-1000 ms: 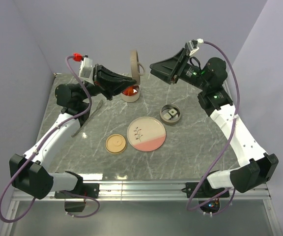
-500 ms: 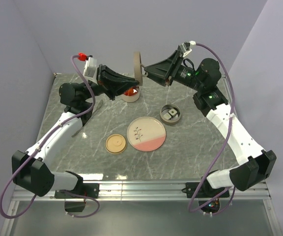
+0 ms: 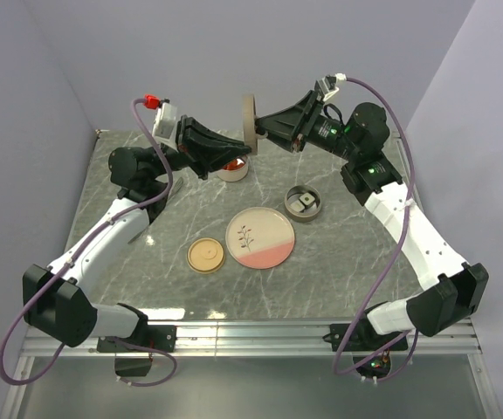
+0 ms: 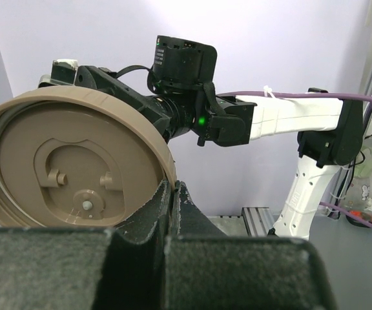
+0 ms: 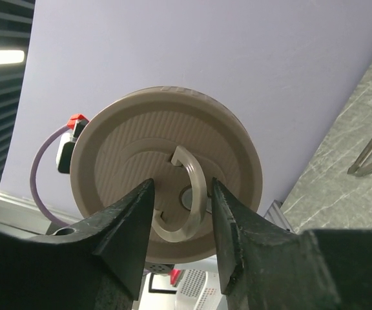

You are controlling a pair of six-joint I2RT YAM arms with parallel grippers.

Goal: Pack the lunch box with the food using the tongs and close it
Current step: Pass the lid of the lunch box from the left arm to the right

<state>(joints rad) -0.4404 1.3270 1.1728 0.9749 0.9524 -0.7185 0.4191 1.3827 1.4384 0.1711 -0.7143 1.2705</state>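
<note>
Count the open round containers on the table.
2. The red-food container stands behind the plate, partly under the left claw; the darker container sits right of the plate.

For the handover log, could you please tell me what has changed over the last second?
The right end effector swung left to the lid, its jaws narrowing around the ring handle, not yet gripping. The left end effector keeps the lid clamped upright. The plate and grey container stayed put.

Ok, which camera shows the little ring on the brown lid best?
The right wrist view: the ring faces it, between the fingers of the right gripper. The left wrist view shows only the lid from inside; from the top the lid is edge-on, ring unclear.
</note>
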